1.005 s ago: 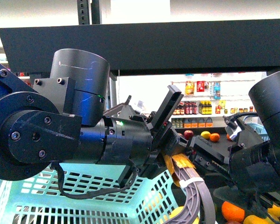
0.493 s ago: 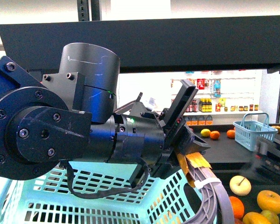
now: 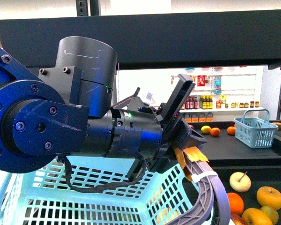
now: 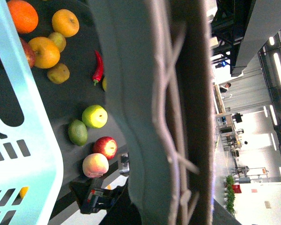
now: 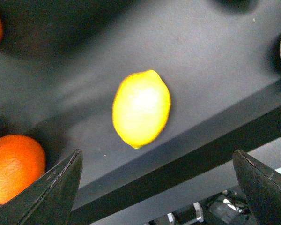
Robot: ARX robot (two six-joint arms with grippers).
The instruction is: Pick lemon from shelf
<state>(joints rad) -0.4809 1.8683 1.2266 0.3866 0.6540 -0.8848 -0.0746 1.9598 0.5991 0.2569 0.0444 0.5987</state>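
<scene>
The lemon (image 5: pixel 141 108) lies on the dark shelf (image 5: pixel 215 56) between wide-spread right fingers (image 5: pixel 51 192); left fingers (image 3: pixel 193 138) unreadable.

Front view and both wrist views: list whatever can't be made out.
Front view: left arm blocks most of the shelf.
Left wrist view: grey cable sleeve covers the middle; no fingers visible.
Right wrist view: orange cut by the edge; right gripper shows fingertips only.

No text, brand, number or sign is legible in any view. Front view: labels on the bottles (image 3: pixel 206 102) on the far white shelves (image 3: pixel 225 109) and the red packet (image 3: pixel 201 80) above are too small to read. The yellow tag (image 3: pixel 193 155) on the cable (image 3: pixel 210 192) shows no readable print.
</scene>
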